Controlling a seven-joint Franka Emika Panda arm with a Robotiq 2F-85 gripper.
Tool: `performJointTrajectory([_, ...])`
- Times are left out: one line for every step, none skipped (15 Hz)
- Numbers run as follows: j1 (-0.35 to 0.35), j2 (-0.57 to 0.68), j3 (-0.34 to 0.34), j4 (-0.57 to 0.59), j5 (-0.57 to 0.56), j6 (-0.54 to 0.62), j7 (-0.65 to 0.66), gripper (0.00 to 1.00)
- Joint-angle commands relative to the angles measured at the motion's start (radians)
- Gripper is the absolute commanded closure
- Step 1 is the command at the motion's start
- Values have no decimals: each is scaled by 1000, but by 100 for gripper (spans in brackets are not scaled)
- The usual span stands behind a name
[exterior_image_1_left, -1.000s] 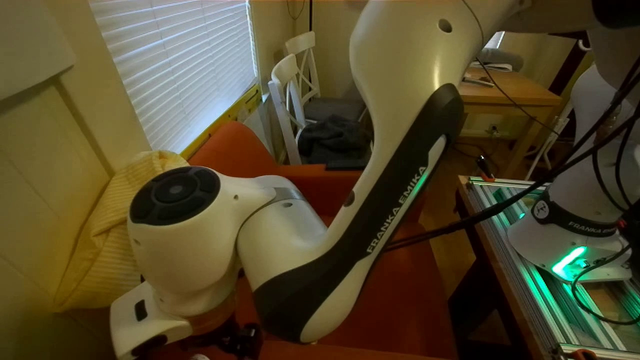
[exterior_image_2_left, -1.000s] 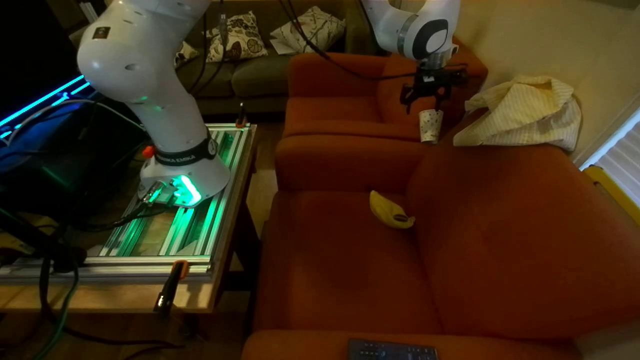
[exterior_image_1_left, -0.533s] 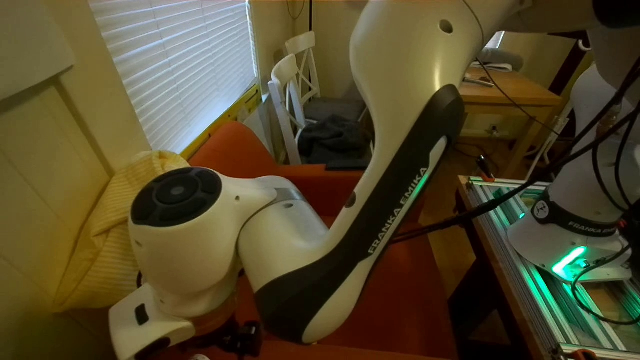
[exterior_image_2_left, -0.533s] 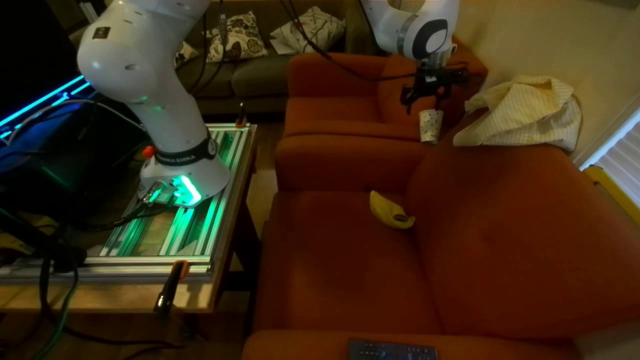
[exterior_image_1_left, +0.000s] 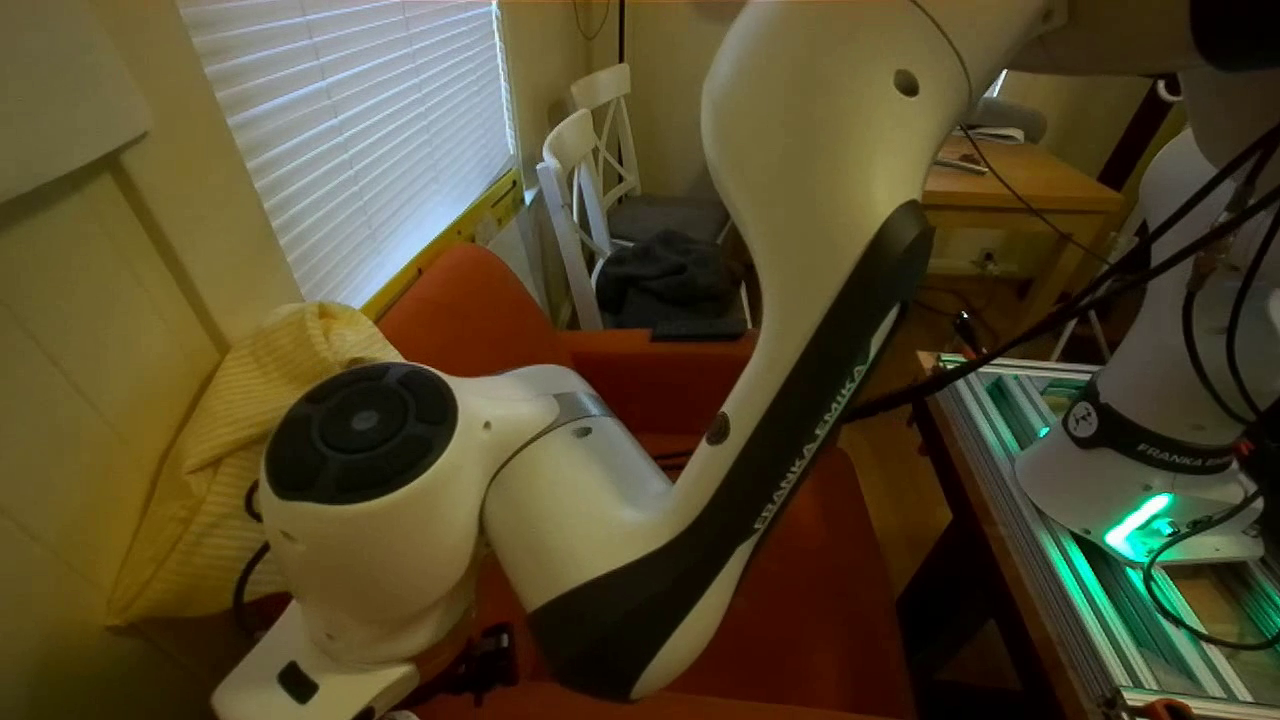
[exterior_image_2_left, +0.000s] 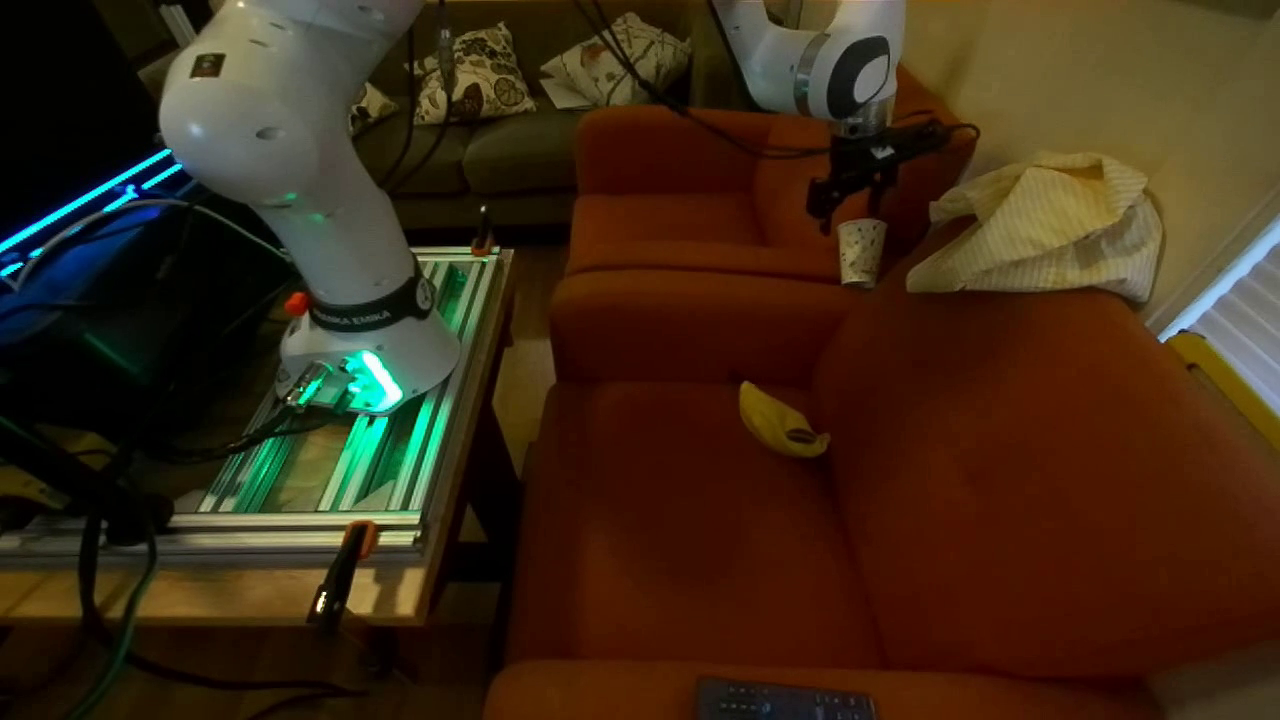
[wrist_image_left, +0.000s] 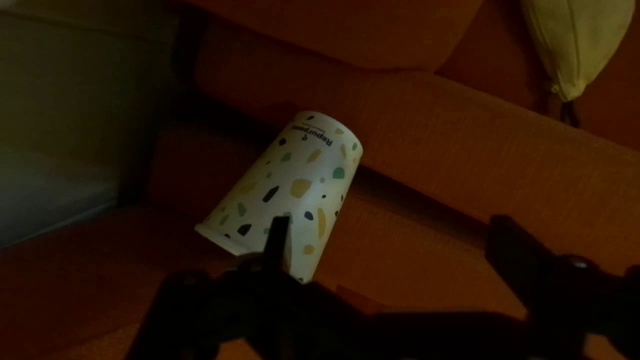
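The claw (wrist_image_left: 390, 220) stood with fingers (wrist_image_left: 276, 242) spread wide, holding nothing. In the wrist view one finger crossed in front of a speckled paper cup (wrist_image_left: 300, 175) near its rim; contact could not be determined. The opposite finger stood well apart from the cup. In an exterior view, the cup (exterior_image_2_left: 861, 255) was roughly upright, mouth up, just below the claw, where the armrest (exterior_image_2_left: 690, 325) and backrest (exterior_image_2_left: 1050, 450) of the orange sofa (exterior_image_2_left: 680, 520) met; its exact support could not be told.

Surroundings: a yellow banana-shaped object (exterior_image_2_left: 775, 418) lay on the seat (exterior_image_2_left: 720, 600), near the backrest. A striped yellow cloth (exterior_image_2_left: 1060, 230) was heaped at the backrest's top, beside the wall (exterior_image_2_left: 1080, 70). A remote control (exterior_image_2_left: 785, 700) lay on the near armrest (exterior_image_2_left: 600, 692). The arm's base (exterior_image_2_left: 400, 350) was on a metal frame (exterior_image_2_left: 300, 520) atop the wooden counter (exterior_image_2_left: 210, 595).
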Motion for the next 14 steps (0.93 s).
performJointTrajectory([28,39,-24,41,-56,53,-112,0])
performJointTrajectory([31,51,-25,52,-61,66,-144,0])
performJointTrajectory([35,61,-26,61,-64,78,-174,0])
performJointTrajectory([38,74,-26,74,-63,86,-206,0])
performJointTrajectory([50,115,-27,130,-59,76,-238,0])
performJointTrajectory([55,134,-27,153,-56,73,-268,0])
performJointTrajectory([61,158,-28,186,-52,66,-296,0])
performJointTrajectory([68,182,-28,218,-47,64,-321,0])
performJointTrajectory([72,206,-27,250,-41,60,-347,0])
performJointTrajectory([79,231,-28,285,-37,57,-367,0])
performJointTrajectory([84,248,-31,308,-33,56,-382,0])
performJointTrajectory([90,269,-33,339,-29,52,-397,0])
performJointTrajectory([94,289,-34,369,-25,47,-411,15])
performJointTrajectory([100,308,-36,398,-22,41,-422,26])
